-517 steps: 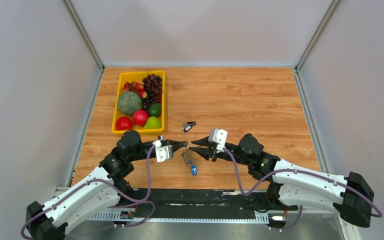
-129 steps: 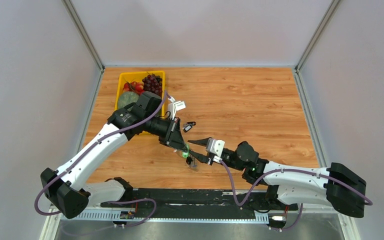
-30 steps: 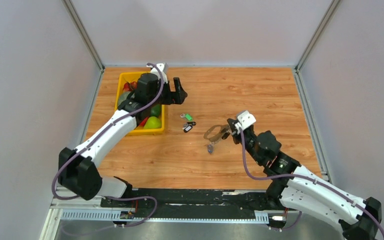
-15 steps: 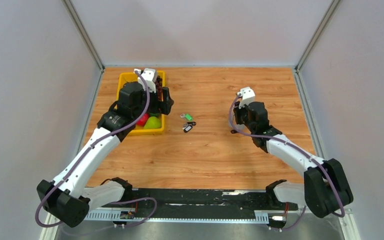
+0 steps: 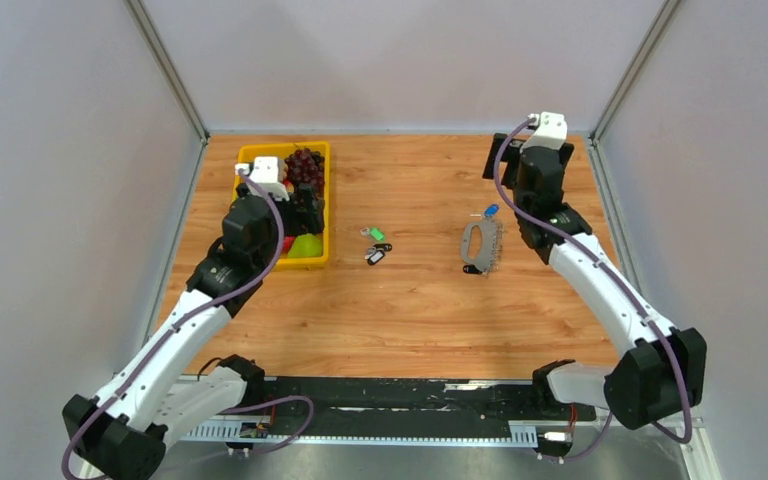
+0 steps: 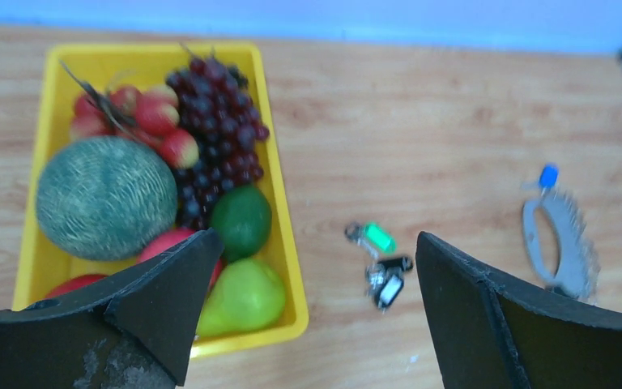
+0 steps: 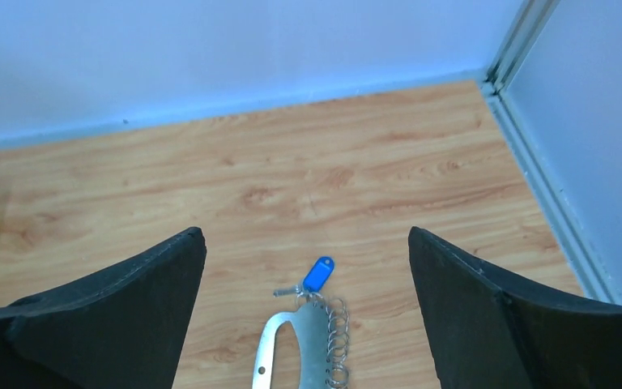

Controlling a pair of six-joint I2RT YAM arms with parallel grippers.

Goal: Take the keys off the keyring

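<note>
- Top view: a pale grey flat elongated metal keyring is seen on the wooden tabletop, right of centre. Its long axis runs from near edge to far edge.
- A small blue-tagged key is found at its far end.
- The right arm is the nearer one, with its wrist by the far right corner, so the keyring lies nearward and slightly left of it. The left arm is well apart, over the tray.
- A green-tagged key and a black-tagged key lie loose mid-table, just beside each other and well apart from the keyring.
- Left wrist view: the left gripper is held wide apart, with nothing between.
- A yellow plastic tray at the far left corner is filled with a ribbed green melon, dark grapes, red fruits, a round green fruit and a green pear.
- Right wrist view: the right gripper is spread wide and empty.
- The keyring is framed low between its fingers. The blue-tagged key appears hooked to it through small wire rings.
</note>
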